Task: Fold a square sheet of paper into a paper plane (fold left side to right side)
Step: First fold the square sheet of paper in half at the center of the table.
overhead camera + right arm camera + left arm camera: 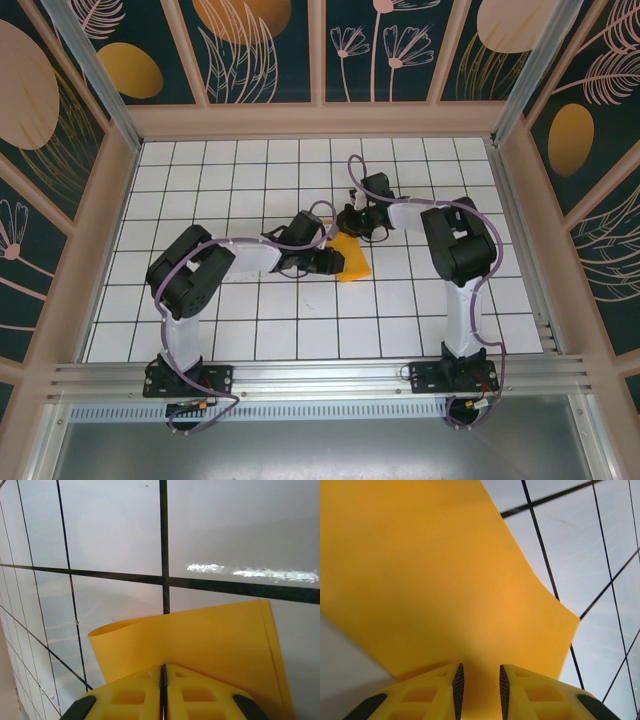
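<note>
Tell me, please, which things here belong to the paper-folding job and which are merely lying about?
Job in hand:
- thin orange-yellow paper sheet
- right pincer, shut on the sheet
- left pincer, jaws apart at the sheet

Just surroundings:
- white tiled floor
- dark floral wall panels
- aluminium rail

White-black arms (252, 256), purple cables (351, 172), yellow fingers (432, 696)

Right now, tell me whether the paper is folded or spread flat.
Partly folded: the paper curls over on itself, with two layered edges showing along one side.
</note>
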`<state>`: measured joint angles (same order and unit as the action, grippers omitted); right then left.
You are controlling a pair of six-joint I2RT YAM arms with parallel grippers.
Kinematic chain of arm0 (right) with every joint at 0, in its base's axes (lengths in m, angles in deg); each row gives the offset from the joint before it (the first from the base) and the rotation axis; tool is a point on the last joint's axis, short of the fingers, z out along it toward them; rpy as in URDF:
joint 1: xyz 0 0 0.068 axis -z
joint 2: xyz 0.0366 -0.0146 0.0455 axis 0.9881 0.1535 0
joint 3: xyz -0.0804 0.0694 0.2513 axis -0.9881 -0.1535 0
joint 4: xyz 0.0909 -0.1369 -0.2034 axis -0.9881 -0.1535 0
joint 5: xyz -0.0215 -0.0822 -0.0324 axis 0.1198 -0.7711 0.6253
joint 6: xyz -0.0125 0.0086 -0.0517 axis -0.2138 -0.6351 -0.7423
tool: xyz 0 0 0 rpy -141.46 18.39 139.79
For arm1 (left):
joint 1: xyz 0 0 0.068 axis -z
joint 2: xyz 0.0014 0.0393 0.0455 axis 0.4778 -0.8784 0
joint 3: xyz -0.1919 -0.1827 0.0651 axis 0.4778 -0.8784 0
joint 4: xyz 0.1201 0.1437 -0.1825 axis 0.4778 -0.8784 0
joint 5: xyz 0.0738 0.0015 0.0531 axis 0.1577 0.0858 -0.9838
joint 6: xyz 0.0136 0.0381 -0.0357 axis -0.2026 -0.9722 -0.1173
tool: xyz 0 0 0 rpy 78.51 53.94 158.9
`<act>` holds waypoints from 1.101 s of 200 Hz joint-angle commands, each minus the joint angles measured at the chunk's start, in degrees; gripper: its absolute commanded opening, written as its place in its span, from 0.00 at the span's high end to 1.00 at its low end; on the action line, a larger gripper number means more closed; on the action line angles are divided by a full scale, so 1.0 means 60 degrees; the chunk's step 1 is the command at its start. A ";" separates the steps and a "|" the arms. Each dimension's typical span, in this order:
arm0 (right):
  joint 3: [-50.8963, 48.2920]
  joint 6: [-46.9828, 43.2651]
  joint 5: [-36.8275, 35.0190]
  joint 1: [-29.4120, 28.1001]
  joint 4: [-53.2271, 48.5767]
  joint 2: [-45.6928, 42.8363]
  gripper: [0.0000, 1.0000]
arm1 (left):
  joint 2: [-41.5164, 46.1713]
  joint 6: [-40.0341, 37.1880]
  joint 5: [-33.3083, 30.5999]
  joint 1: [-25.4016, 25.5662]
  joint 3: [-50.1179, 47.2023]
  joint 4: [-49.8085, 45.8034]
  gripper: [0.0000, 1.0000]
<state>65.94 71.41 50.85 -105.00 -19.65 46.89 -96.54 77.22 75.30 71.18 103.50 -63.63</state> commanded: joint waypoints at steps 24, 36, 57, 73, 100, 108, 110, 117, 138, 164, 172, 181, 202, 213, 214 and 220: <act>-0.0374 0.0041 -0.0714 -0.0071 -0.0538 0.0449 0.87 | 0.0199 0.0086 0.0617 0.0551 -0.0270 -0.0682 0.71; -0.0386 0.0047 -0.0697 -0.0084 -0.0538 0.0463 0.87 | 0.0190 0.0129 0.0596 0.0598 -0.0270 -0.0644 0.71; -0.0386 0.0054 -0.0684 -0.0085 -0.0522 0.0451 0.87 | 0.0175 0.0196 0.0589 0.0656 -0.0273 -0.0608 0.71; -0.0386 0.0049 -0.0685 -0.0085 -0.0508 0.0447 0.87 | 0.0175 0.0219 0.0588 0.0706 -0.0271 -0.0622 0.71; -0.0375 0.0059 -0.0687 -0.0085 -0.0517 0.0447 0.87 | 0.0233 0.0262 0.0539 0.0840 -0.0270 -0.0640 0.71; -0.0372 0.0062 -0.0688 -0.0085 -0.0493 0.0458 0.87 | 0.0253 0.0277 0.0545 0.0891 -0.0423 -0.0637 0.71; -0.0372 0.0054 -0.0687 -0.0085 -0.0492 0.0457 0.87 | 0.0260 0.0281 0.0552 0.0907 -0.0484 -0.0648 0.71; -0.0372 0.0062 -0.0687 -0.0085 -0.0493 0.0457 0.87 | 0.0257 0.0303 0.0559 0.0952 -0.0517 -0.0651 0.71; -0.0386 0.0062 -0.0683 -0.0101 -0.0492 0.0462 0.87 | 0.0253 0.0335 0.0549 0.1090 -0.0555 -0.0684 0.70; -0.0386 0.0062 -0.0682 -0.0100 -0.0481 0.0468 0.87 | 0.0310 0.0361 0.0555 0.1198 -0.0644 -0.0697 0.70; -0.0387 0.0062 -0.0673 -0.0100 -0.0477 0.0464 0.87 | 0.0380 0.0365 0.0580 0.1209 -0.0683 -0.0681 0.70; -0.0382 0.0075 -0.0651 -0.0101 -0.0466 0.0466 0.87 | 0.0474 0.0337 0.0572 0.1215 -0.0716 -0.0681 0.70; -0.0399 0.0117 -0.0578 -0.0114 -0.0418 0.0428 0.87 | 0.1064 0.0271 0.0310 0.1188 -0.0685 -0.0812 0.69; -0.0478 0.0220 -0.0542 -0.0114 -0.0317 0.0350 0.87 | 0.1455 0.0248 0.0213 0.1079 -0.0637 -0.0910 0.68; -0.0484 0.0236 -0.0534 -0.0114 -0.0302 0.0347 0.87 | 0.1489 0.0248 0.0210 0.1066 -0.0636 -0.0913 0.68; -0.0570 0.0311 -0.0538 -0.0115 -0.0215 0.0281 0.87 | 0.1717 0.0276 0.0177 0.0957 -0.0657 -0.0915 0.68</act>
<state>65.72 71.87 50.87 -105.07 -19.20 46.87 -92.04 78.54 76.64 77.86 99.77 -66.34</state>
